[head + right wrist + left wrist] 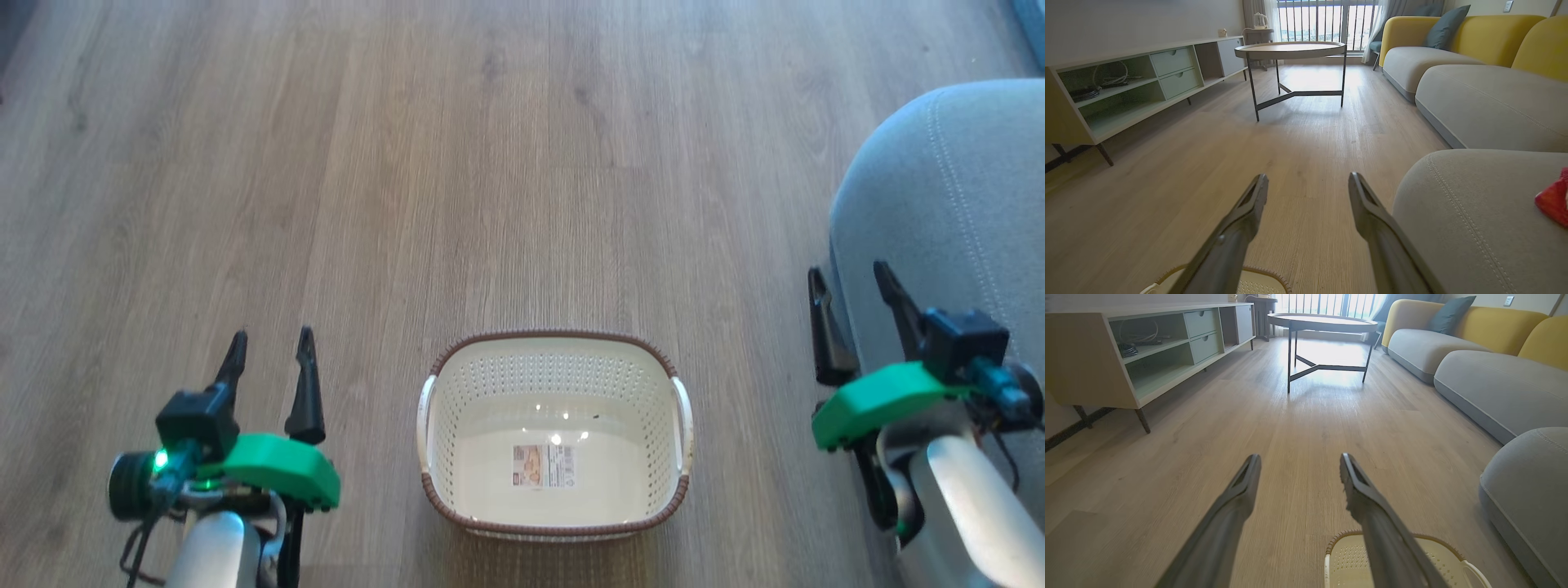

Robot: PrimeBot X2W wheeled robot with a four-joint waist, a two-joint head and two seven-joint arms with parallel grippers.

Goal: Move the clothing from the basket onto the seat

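On the floor the basket [555, 336] lies empty, red clothing [1553, 202] on the seat [1474, 212], left gripper [273, 335] and right gripper [847, 269] gaping bare: the task looks done.

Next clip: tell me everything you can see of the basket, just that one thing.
The basket is a small rounded-rectangular tub of cream plastic. Its walls are perforated with rows of little holes and topped by a brown woven-look rim, with a white handle on either side. It stands upright on the wood floor, open side up, and holds nothing; a label sticker lies on its glossy bottom. Only the floor touches it; the grey seat stands apart to its right.
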